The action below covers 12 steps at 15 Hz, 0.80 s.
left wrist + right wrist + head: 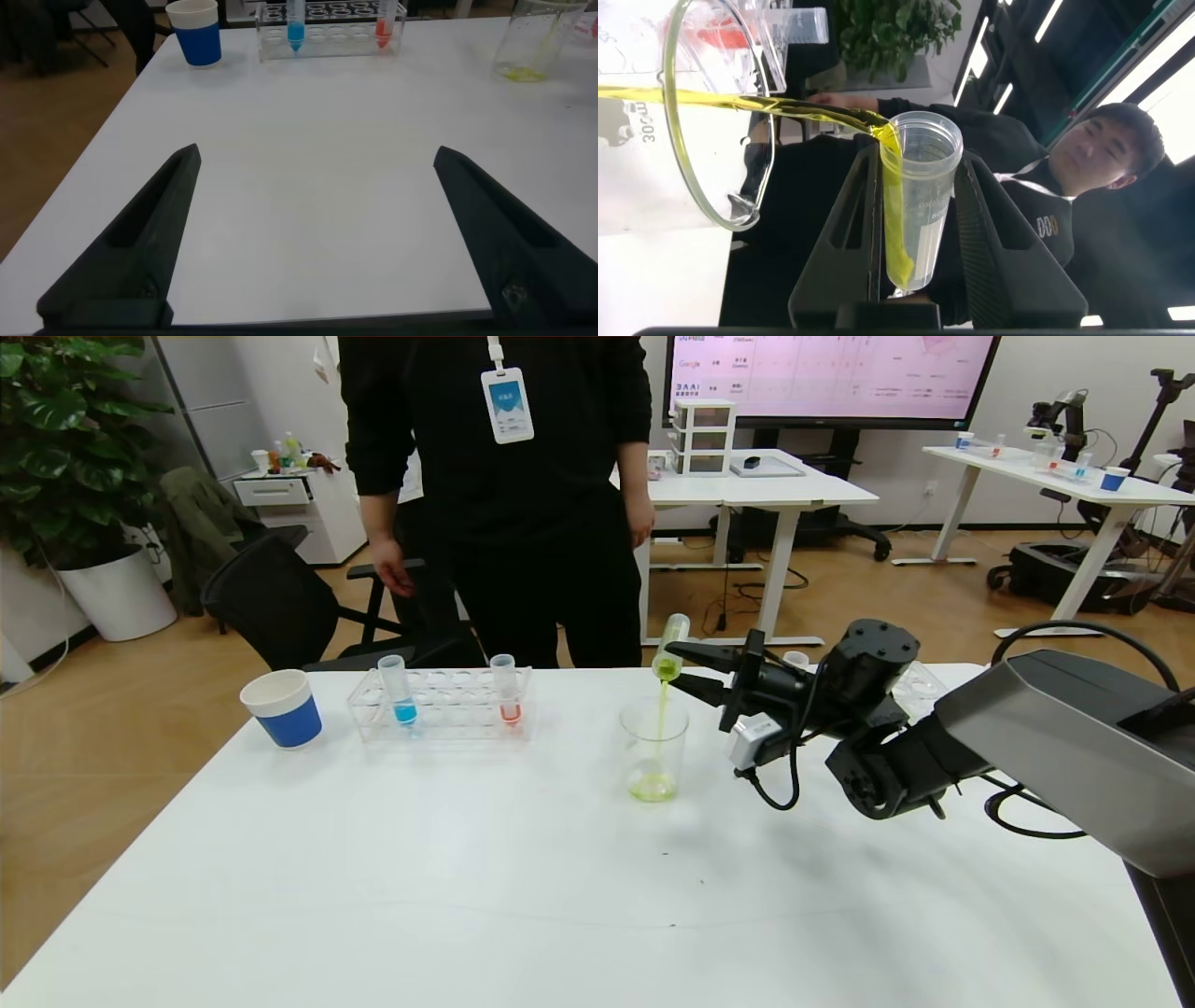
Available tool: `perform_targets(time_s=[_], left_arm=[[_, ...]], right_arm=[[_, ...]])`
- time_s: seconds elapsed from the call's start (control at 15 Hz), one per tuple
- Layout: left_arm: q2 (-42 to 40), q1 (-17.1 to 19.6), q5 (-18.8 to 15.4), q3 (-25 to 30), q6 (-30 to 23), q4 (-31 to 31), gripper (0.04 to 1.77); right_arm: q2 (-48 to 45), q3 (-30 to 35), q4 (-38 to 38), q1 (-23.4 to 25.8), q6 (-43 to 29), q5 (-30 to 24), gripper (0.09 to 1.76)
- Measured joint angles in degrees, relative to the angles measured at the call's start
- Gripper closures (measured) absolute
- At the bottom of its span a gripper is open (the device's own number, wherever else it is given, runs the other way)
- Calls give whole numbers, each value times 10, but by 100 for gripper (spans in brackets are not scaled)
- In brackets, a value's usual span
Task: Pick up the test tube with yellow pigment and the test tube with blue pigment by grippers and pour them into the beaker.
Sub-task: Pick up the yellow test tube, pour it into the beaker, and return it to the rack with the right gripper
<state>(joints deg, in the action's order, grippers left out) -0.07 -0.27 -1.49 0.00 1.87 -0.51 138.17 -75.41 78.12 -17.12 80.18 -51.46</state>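
Right tool [693,670], clamped on the test tube with yellow pigment [669,648], pours into the beaker [653,749]; keep the mouth over the rim. Left tool [318,233] idles agape near the surface's [523,877] front edge.

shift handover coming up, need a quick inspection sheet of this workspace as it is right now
surface: white table, bare in front.
job's things: yellow tube tipped, pouring a stream into the beaker; blue tube upright in the clear rack.
clutter: orange-red tube in the rack; paper cup beside the rack.
grippers: right tool shut on the yellow tube; left tool open, empty, low over the table.
cables: black cable looping under the right wrist.
surroundings: person standing behind the table.
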Motion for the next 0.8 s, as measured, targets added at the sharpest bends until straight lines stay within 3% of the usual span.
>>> perform_targets(time_s=[0.8], left_arm=[[0,0,0,0,0,0,7]], right_arm=[[-1,-8,-2,-12,131,-5,134]])
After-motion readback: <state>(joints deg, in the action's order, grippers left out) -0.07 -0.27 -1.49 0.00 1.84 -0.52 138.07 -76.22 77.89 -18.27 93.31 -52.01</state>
